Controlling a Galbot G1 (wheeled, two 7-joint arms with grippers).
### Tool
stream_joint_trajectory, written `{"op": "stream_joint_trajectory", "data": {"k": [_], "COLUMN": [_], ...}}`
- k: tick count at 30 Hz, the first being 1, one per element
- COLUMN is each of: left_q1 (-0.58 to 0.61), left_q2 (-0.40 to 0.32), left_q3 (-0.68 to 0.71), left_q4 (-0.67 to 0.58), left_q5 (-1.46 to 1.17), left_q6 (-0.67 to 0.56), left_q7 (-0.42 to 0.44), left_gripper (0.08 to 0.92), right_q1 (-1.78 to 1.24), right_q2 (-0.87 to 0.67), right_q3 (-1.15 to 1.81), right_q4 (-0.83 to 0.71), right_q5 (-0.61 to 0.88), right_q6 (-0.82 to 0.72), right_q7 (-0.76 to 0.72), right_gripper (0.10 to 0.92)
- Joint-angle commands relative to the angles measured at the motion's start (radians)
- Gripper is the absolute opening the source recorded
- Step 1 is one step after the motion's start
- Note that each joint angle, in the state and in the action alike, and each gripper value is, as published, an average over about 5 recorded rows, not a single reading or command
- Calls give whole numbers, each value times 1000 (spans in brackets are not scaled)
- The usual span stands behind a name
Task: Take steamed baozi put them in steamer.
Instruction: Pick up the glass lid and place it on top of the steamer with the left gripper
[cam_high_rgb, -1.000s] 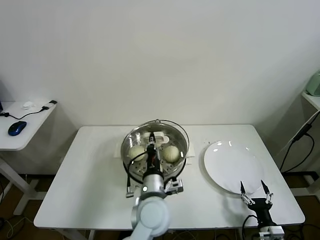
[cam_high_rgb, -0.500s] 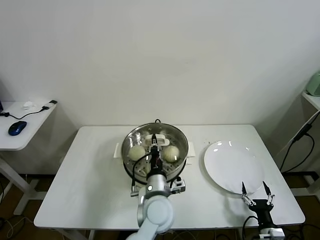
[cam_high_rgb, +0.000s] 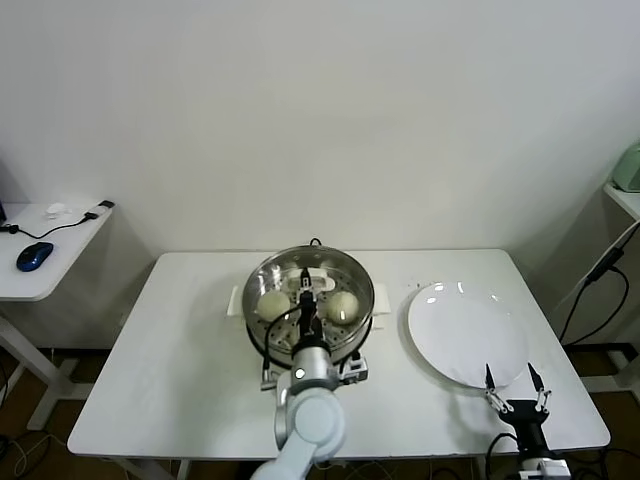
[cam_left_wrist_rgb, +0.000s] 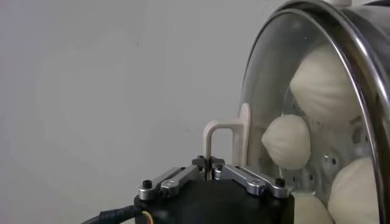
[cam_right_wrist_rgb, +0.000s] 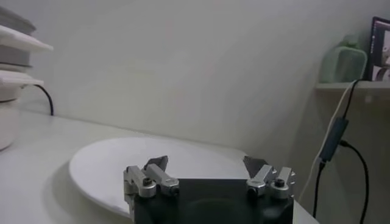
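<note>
The steamer (cam_high_rgb: 257, 333) stands mid-table with cream-white baozi (cam_high_rgb: 272, 304) (cam_high_rgb: 342, 305) inside it. A round glass lid (cam_high_rgb: 335, 273) lies over its top. My left gripper (cam_high_rgb: 308, 297) is above the middle of the lid, shut on its white handle (cam_left_wrist_rgb: 222, 135). In the left wrist view the left gripper (cam_left_wrist_rgb: 209, 164) pinches that handle, and several baozi (cam_left_wrist_rgb: 286, 140) show through the glass lid (cam_left_wrist_rgb: 262, 91). My right gripper (cam_high_rgb: 515, 384) hangs open and empty at the near edge of the white plate (cam_high_rgb: 465, 330).
The plate (cam_right_wrist_rgb: 109, 164) is bare and lies right of the steamer. A side table with a blue mouse (cam_high_rgb: 34, 256) stands far left. A black cable (cam_high_rgb: 590, 290) hangs at the right, past the table's edge.
The lid, held raised and tilted over the steamer a second ago, has come down level onto the steamer's rim with my left gripper still on its handle. The right gripper has stayed almost still.
</note>
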Motion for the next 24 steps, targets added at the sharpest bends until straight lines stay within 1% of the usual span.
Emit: {"op": "stream_joint_trajectory", "data": {"k": [1,11,14,17,24], "left_q1": [-2,1,4,9,18], "left_q2": [-7,3,5,8,24], "left_q3": [6,-3,-4,-4,6], "left_q4": [7,12,9,-3,-33], "left_q5": [5,6,6,6,0], "left_q6": [2,-2,-4,-7,-22], "left_q7": [-4,-4,-3,1,5], "left_gripper": [130,130,148,213,421], "right_q1": [-1,1,3,1,-6], "right_q2": [1,4,4,3,-2], "right_q3": [-2,-3,-3,-4,-6], "right_q4": [-1,1,2,4,-4], "right_q5": [-4,-4,-4,-4,-5], "right_q6": [8,13,13,14,14], "right_q7": [-2,-8,-13,-23,-45], "right_gripper": [823,823,823,823,823]}}
